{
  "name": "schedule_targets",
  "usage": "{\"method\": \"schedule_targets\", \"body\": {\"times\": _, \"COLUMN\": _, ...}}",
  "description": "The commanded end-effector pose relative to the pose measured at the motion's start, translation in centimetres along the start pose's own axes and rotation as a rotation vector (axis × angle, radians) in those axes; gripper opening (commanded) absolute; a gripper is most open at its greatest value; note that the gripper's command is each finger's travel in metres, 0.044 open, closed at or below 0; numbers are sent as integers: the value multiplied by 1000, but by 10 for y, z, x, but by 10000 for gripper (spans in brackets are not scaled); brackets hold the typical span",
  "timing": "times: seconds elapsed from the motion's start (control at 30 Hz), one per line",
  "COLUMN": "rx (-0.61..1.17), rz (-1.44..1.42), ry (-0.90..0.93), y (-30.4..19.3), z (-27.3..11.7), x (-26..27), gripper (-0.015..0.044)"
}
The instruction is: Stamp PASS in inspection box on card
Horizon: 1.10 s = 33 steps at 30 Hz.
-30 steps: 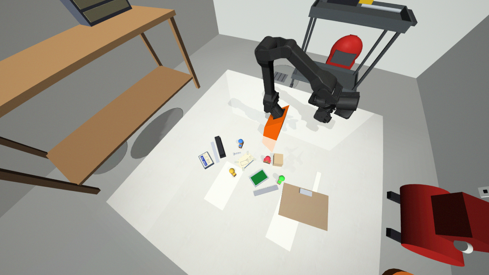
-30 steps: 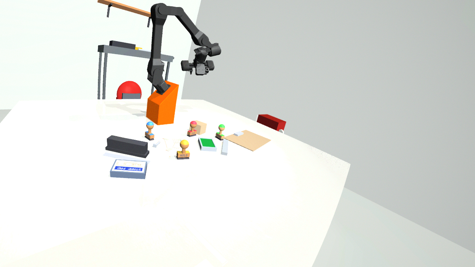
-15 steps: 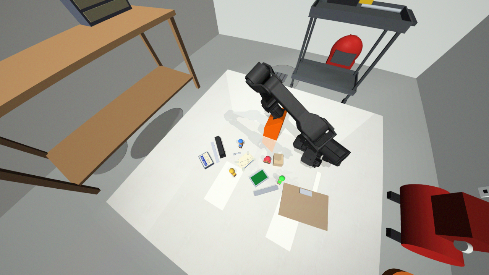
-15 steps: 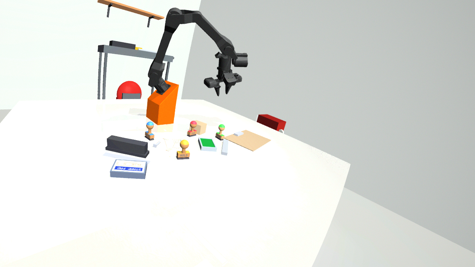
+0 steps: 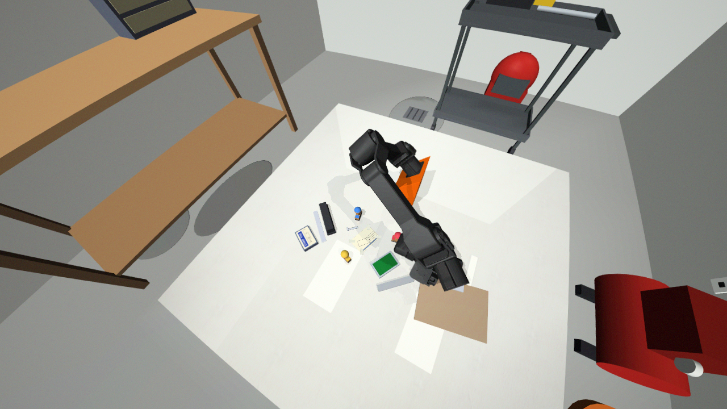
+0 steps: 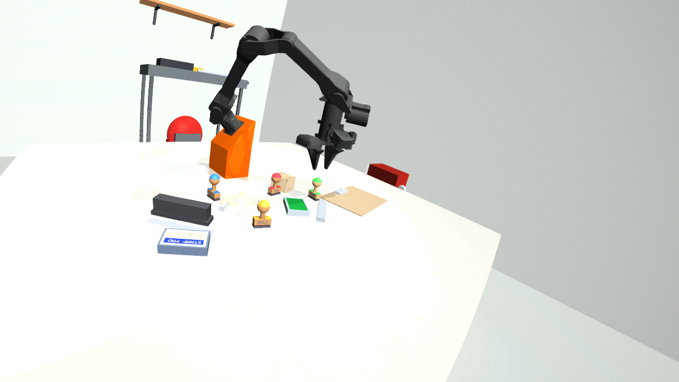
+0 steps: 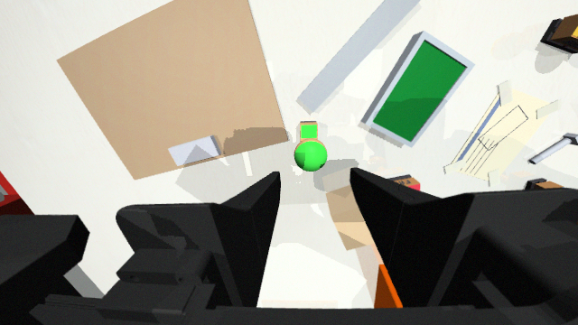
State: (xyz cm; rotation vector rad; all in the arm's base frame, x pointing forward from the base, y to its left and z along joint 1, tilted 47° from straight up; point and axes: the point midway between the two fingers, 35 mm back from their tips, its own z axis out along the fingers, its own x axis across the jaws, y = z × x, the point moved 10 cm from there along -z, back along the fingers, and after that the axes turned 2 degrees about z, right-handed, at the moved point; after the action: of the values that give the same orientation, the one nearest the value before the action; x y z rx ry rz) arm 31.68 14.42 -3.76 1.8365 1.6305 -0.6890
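The green-topped stamp (image 6: 316,183) (image 7: 311,155) stands upright on the bench between the green ink pad (image 5: 384,264) (image 6: 296,204) (image 7: 420,90) and the brown board; the arm hides it in the top view. Its lettering is too small to read. My gripper (image 6: 320,168) (image 7: 314,176) is open about halfway and empty, pointing down above this stamp. In the wrist view the green knob shows just beyond the fingertips, between them. The cream card (image 5: 367,237) (image 7: 510,140) lies taped beyond the pad, with an outlined box and no print visible in it.
A red-topped stamp (image 5: 396,236) (image 6: 276,182) stands near a wooden block (image 6: 286,181). Blue (image 6: 214,180) and yellow stamps (image 6: 263,209) stand around the card. A grey bar (image 6: 321,210) (image 7: 357,59) lies beside the pad, and the brown board (image 5: 452,310) (image 7: 181,77) is close to the green-topped stamp.
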Motion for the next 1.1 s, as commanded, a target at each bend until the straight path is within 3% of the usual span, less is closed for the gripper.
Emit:
{"method": "schedule_targets", "body": {"times": 0.0, "rx": -12, "rz": -21, "ry": -9, "y": -3, "z": -1, "x": 2, "gripper": 227}}
{"method": "schedule_targets", "body": {"times": 1.07, "rx": -13, "rz": -21, "ry": -8, "y": -1, "z": 49, "x": 2, "gripper": 227}}
